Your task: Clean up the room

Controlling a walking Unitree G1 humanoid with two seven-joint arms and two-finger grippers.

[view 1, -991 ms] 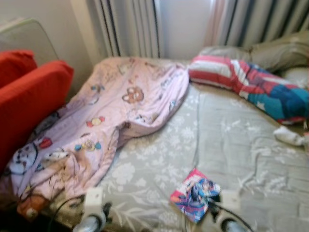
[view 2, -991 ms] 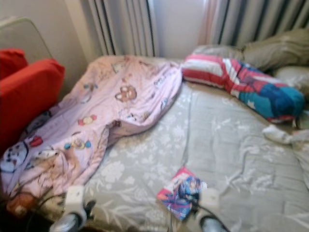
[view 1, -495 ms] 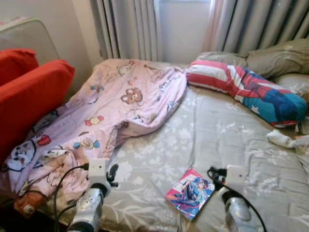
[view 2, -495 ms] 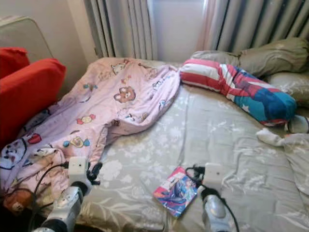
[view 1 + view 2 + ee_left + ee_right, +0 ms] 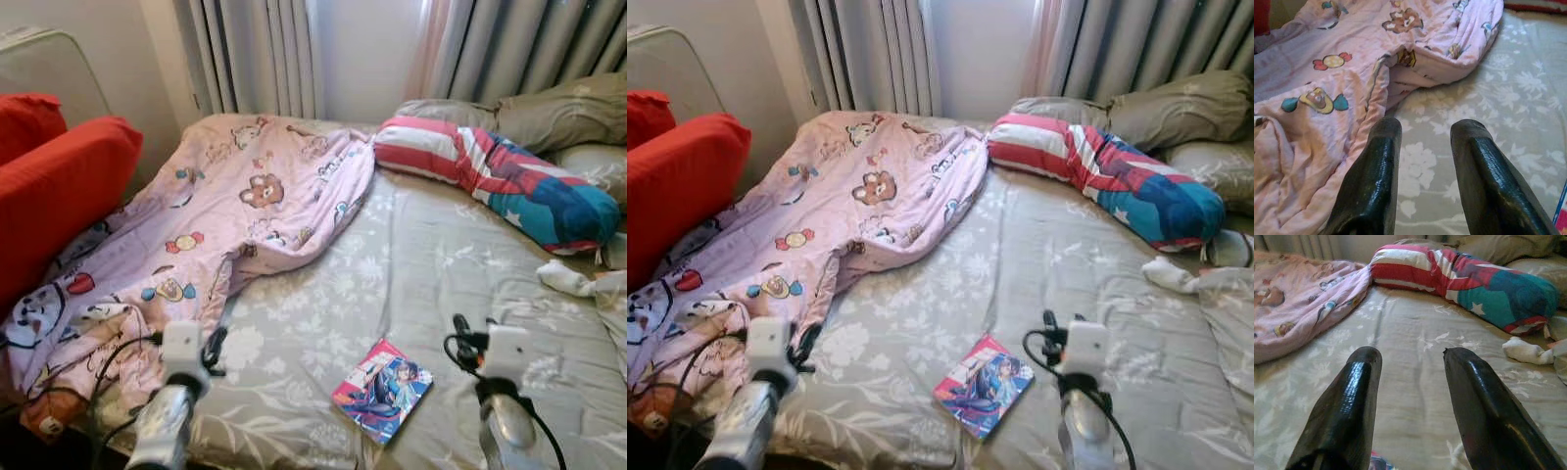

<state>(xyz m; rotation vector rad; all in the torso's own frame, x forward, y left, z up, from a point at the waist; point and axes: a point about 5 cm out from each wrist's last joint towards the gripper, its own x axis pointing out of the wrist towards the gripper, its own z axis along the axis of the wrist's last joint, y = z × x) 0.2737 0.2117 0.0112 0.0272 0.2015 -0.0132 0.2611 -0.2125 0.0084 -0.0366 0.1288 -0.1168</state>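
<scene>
With the right gripper [image 5: 1409, 382] now shifted clear of the book [image 5: 381, 389] on the bed [image 5: 441, 264], both it and the left gripper [image 5: 1422, 147] hover with jaws released, leaving pickup pending.

Grey striped curtains [image 5: 260, 54] along the far wall, daylight between them. Red sofa [image 5: 54, 191] at left, beside the grey floral bed [image 5: 431, 264].

Running off the left edge: red cushion [image 5: 59, 186] and pink blanket [image 5: 196, 245]. Showing as a mere corner beside the left pincer [image 5: 1422, 129]: comic book [image 5: 1562, 210]. Hiding under blanket: bed's [image 5: 470, 264] left half.
</scene>
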